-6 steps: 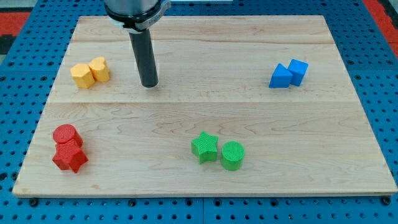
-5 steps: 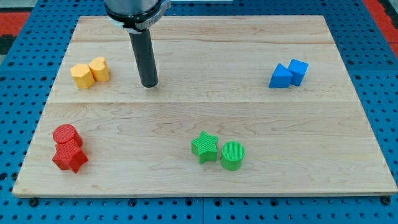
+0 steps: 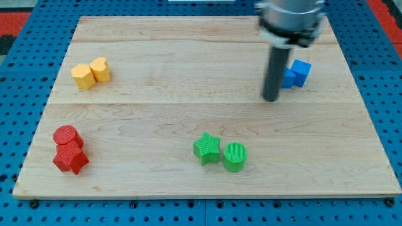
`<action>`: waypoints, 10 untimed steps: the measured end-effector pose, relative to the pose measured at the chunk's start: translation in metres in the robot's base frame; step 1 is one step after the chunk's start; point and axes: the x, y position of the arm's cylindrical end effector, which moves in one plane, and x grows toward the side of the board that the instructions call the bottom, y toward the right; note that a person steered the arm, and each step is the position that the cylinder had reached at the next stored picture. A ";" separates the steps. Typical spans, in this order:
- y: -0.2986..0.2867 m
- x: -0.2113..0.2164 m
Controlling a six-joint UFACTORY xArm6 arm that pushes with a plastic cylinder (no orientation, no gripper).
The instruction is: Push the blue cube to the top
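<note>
my tip [image 3: 271, 99] is sweeping quickly over the board toward the right edge, just below and to the view's left of the 2 blue blocks. it is a bare rod with nothing to open or close, and it holds nothing; it can only shove. the rod's shaft partly hides the nearer blue block [image 3: 288, 78], whose shape i cannot make out here. the blue cube [image 3: 302, 71] sits touching that block on its right side, in the upper right part of the table [image 3: 188, 113], near the right edge and some way short of the top edge.

the placement below the pair looks deliberate: to send the cube toward the top edge, the push has to come from its lower side. by my judgement the tip is not lined up under the cube itself but rather under its neighbour, so a straight push upward could carry the wrong block or both.

the rest lies well apart: 2 yellow blocks [image 3: 90, 73] touching each other near the left edge, a red cylinder [image 3: 67, 136] and a red star [image 3: 71, 158] together at the bottom left corner, a green star [image 3: 206, 148] and a green cylinder [image 3: 235, 156] side by side near the bottom edge.
</note>
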 end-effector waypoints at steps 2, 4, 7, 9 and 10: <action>0.040 -0.090; 0.037 -0.163; 0.112 -0.200; -0.021 -0.154; -0.013 -0.180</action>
